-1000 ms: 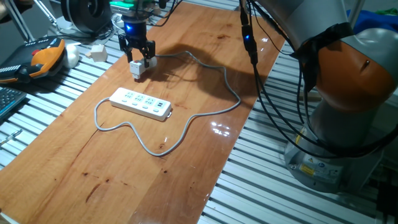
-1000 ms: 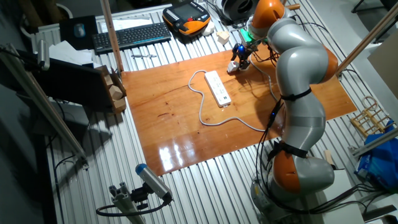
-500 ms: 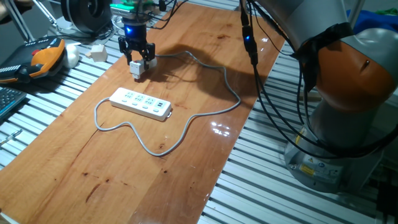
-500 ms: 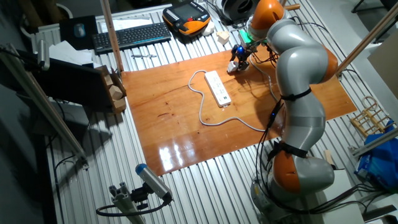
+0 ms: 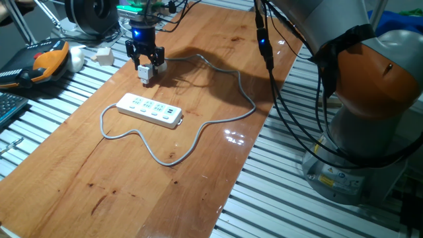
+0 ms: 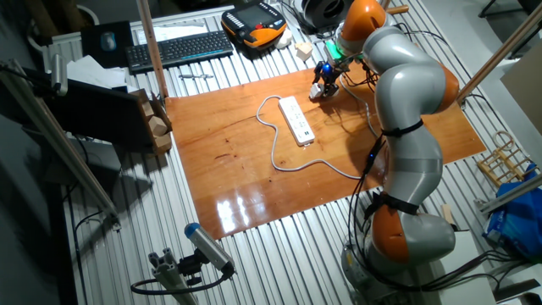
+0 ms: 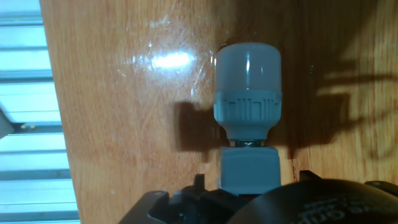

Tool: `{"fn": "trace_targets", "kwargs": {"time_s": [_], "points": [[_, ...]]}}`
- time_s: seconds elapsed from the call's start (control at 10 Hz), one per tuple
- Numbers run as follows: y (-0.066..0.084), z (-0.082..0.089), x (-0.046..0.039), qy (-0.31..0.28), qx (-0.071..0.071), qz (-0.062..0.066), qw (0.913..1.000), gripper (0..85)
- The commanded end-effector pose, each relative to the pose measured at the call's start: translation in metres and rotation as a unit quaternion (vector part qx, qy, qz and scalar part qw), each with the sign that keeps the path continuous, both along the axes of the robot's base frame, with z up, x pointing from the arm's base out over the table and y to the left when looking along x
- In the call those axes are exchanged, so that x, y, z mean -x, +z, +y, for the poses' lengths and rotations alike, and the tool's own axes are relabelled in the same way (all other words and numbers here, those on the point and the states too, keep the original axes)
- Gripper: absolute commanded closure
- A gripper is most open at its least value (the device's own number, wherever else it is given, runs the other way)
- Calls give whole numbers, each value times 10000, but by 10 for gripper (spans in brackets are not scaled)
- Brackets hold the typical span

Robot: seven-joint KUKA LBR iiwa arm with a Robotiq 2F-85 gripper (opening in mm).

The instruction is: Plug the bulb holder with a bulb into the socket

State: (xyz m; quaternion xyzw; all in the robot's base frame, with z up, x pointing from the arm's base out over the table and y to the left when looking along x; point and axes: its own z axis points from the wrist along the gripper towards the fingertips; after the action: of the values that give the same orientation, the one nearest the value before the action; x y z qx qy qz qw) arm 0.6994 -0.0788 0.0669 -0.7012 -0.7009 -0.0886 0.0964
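End effector (image 5: 145, 61) clenched on holder (image 5: 145, 71), bulb (image 7: 247, 65) lying just over the wooden worktop (image 5: 198, 79) (far end), socket (image 5: 150, 110) well apart, cable (image 5: 218, 92) looped around.

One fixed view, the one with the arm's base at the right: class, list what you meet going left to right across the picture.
Orange-and-black pendant → whitish cube → gripper over the bulb holder → socket → loop of pale grey cable → the arm's orange and grey base.
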Motion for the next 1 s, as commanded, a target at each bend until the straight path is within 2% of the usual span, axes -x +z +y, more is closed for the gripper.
{"fn": "trace_targets", "kwargs": {"time_s": [0.0, 0.9], "points": [[-2, 0, 0, -1, 0, 1, 10000, 170], [-41, 33, 1, -10, 0, -4, 10000, 170]]}}
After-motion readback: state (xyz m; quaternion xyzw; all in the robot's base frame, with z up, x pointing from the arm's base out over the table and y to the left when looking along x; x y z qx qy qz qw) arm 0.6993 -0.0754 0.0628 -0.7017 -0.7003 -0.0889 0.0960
